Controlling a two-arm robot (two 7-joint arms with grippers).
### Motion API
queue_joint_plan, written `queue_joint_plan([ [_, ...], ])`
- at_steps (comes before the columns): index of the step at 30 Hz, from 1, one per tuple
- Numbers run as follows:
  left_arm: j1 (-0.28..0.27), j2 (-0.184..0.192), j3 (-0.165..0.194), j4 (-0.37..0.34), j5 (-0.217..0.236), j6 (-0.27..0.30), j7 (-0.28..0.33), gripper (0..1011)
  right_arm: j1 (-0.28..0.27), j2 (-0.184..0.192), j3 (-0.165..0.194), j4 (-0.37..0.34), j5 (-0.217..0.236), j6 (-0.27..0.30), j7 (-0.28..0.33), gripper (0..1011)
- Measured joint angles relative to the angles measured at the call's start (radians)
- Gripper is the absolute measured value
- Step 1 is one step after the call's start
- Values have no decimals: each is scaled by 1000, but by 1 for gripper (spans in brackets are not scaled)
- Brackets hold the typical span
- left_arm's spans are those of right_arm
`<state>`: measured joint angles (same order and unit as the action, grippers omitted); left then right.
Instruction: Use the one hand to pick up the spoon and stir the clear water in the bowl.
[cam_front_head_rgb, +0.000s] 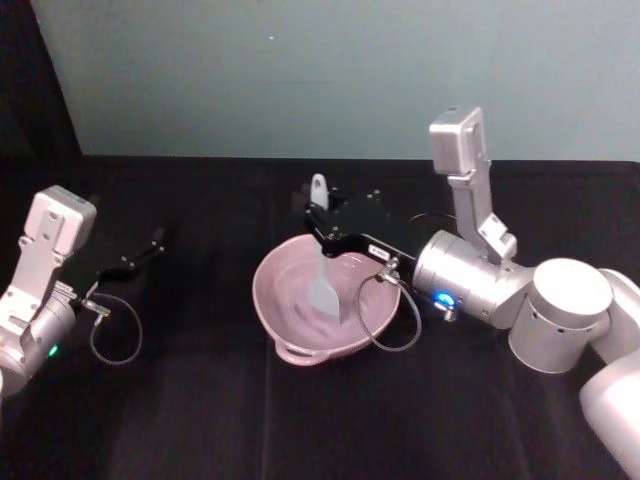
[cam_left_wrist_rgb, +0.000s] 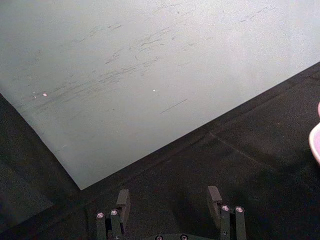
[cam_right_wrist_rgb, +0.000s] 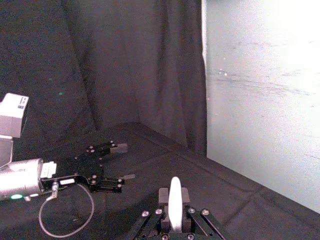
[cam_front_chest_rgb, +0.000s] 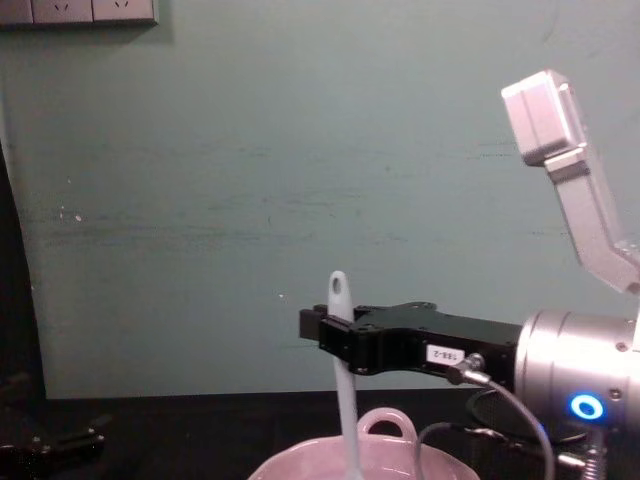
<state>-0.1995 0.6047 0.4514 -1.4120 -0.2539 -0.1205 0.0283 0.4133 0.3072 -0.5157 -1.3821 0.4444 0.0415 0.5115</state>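
Note:
The pale pink bowl (cam_front_head_rgb: 264, 292) sits mid-table, its loop handle (cam_front_chest_rgb: 388, 423) on the side nearest me. The white spoon (cam_front_head_rgb: 319, 200) stands nearly upright, with its flat blade (cam_front_head_rgb: 325, 294) down inside the bowl and its holed handle tip (cam_front_chest_rgb: 338, 289) above. My right gripper (cam_front_head_rgb: 316, 221) reaches in from the right over the bowl's far rim and is shut on the spoon's handle (cam_right_wrist_rgb: 174, 186). The clear water cannot be told apart from the bowl's pink inside. My left gripper (cam_front_head_rgb: 150, 246) rests open at the far left, well away from the bowl.
The table is covered in black cloth, with a pale teal wall (cam_front_chest_rgb: 250, 200) behind it. A grey cable loop (cam_front_head_rgb: 392, 318) hangs from my right wrist beside the bowl. Another cable loop (cam_front_head_rgb: 115, 335) lies by the left arm.

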Motion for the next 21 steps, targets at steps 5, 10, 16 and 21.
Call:
queue_joint_plan([
  [5,0,0,0,0,0,0,0,1011,22,-24,-22,27,-2,-3,9,120],
  [10,0,0,0,0,0,0,0,1011,50,-52,-38,65,-5,-12,16,120],
  [16,0,0,0,0,0,0,0,1011,88,-85,-45,122,-7,-27,21,120],
  [21,0,0,0,0,0,0,0,1011,128,-114,-45,186,-10,-39,22,120],
])
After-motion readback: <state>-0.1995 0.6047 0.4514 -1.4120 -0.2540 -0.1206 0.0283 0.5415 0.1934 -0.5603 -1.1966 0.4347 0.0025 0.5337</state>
